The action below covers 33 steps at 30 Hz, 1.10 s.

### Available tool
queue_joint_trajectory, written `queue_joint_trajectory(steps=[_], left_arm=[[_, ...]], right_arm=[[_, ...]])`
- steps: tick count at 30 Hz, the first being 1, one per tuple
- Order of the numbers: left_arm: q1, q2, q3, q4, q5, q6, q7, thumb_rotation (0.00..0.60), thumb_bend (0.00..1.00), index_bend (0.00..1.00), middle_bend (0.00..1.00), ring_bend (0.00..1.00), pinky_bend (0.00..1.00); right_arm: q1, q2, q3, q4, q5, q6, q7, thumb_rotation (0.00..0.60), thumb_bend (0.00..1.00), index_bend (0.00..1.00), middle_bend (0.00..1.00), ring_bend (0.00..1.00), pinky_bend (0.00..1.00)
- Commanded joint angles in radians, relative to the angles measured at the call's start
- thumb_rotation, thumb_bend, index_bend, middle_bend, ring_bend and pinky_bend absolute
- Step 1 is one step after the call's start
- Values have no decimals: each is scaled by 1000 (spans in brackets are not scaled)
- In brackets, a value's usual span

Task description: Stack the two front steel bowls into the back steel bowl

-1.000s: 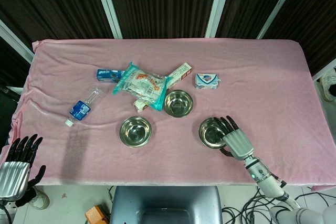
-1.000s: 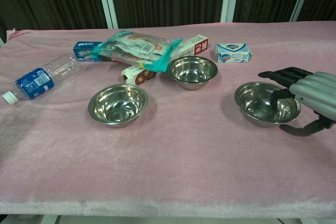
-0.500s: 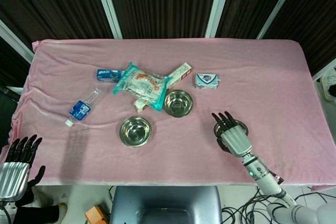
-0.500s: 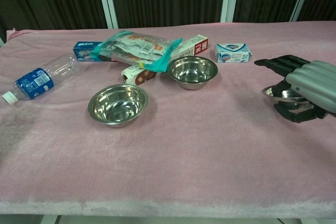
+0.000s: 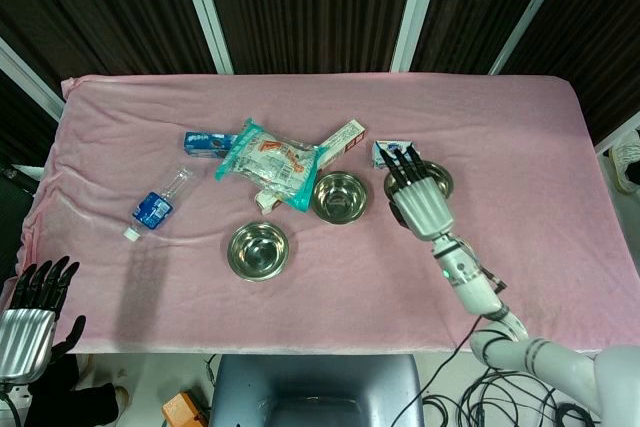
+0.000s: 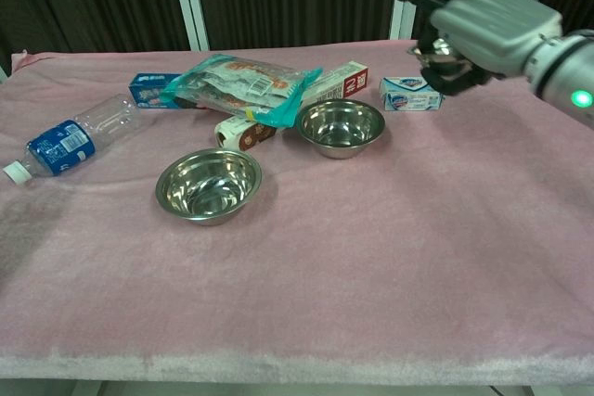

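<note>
The back steel bowl [image 5: 340, 197] [image 6: 341, 125] stands on the pink cloth by the snack bag. Left of it and nearer the front sits another steel bowl [image 5: 258, 250] [image 6: 208, 185]. My right hand [image 5: 415, 197] [image 6: 475, 18] grips the third steel bowl [image 5: 441, 180] [image 6: 440, 66] from above and holds it in the air, to the right of the back bowl and over the soap box. Most of that bowl is hidden under the hand. My left hand [image 5: 30, 315] hangs off the table's front left corner, fingers apart and empty.
A snack bag [image 5: 268, 162] [image 6: 243, 81], a blue box [image 5: 205, 142], a red-and-white box [image 5: 343, 137] and a small brown box [image 6: 243, 132] crowd behind the bowls. A soap box [image 6: 411, 95] lies under the raised hand. A water bottle [image 5: 155, 207] [image 6: 65, 144] lies at left.
My right hand closed on the front right bowl, lifted it off the cloth and carried it back and up, toward the back bowl. The left hand stayed put.
</note>
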Motion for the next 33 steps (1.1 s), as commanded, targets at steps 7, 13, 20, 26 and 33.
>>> queue_joint_trajectory(steps=[7, 13, 20, 26, 33], left_arm=[[-3, 14, -13, 3, -24, -7, -33, 600, 372, 0, 41, 0, 34], [-5, 16, -10, 3, -18, -9, -38, 600, 374, 0, 41, 0, 34], [-8, 17, -9, 2, -17, -14, -37, 600, 373, 0, 41, 0, 35], [-7, 19, -7, 4, -13, -11, -44, 600, 373, 0, 42, 0, 35], [-9, 14, -4, 4, -8, -14, -27, 600, 373, 0, 47, 0, 34]], right_arm=[[256, -272, 76, 295, 92, -139, -86, 600, 652, 755, 91, 0, 0], [294, -392, 25, 477, 81, -157, -26, 600, 652, 754, 91, 0, 0], [330, -476, 1, 613, 80, -179, 54, 600, 652, 672, 91, 0, 0], [323, -489, -35, 644, 57, -148, 109, 600, 652, 267, 91, 0, 0], [281, -429, -66, 577, 42, -105, 150, 600, 570, 82, 76, 0, 0]])
